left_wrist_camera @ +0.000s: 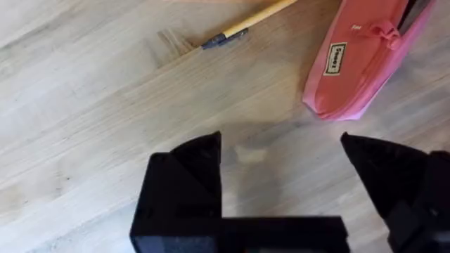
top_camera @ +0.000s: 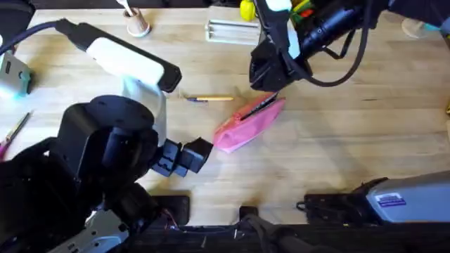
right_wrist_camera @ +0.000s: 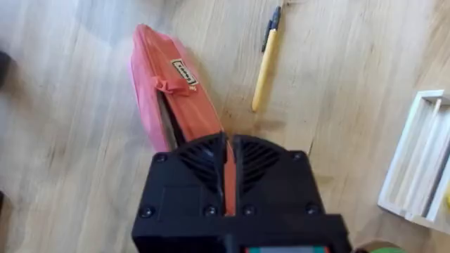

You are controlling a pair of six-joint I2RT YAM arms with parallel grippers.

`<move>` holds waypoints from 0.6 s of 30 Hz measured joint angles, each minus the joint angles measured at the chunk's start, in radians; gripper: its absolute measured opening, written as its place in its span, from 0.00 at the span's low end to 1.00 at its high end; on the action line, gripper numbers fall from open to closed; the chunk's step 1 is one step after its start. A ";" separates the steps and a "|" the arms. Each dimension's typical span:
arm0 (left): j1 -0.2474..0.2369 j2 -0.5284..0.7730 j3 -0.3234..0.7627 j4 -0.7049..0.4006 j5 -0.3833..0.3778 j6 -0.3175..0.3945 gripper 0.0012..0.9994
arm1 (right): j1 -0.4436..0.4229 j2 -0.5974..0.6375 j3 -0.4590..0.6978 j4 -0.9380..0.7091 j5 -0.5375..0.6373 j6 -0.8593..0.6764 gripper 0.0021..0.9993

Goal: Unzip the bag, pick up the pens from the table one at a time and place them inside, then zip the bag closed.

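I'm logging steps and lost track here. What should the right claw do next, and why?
Probably fetch a pen for the bag: the right claw is empty over the unzipped far end. A tan pen waits on the table.

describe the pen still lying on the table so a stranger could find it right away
Start at the pink bag near the middle of the table. Just beyond its left side lies the pen, flat on bare wood. It is a slim yellow-tan stick with a dark blue end, unlike the wide soft pouch.
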 joint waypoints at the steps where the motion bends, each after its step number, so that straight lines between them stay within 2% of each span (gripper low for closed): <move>1: 0.000 0.000 0.000 -0.001 -0.002 0.000 0.99 | -0.001 0.000 0.000 -0.006 0.000 0.002 0.05; 12: 0.000 0.000 0.000 -0.005 -0.042 0.003 0.99 | -0.040 0.009 0.000 -0.058 -0.001 -0.083 0.03; 18: 0.000 0.000 0.000 -0.004 -0.075 0.028 0.99 | -0.040 0.086 0.000 -0.082 -0.003 -0.119 0.03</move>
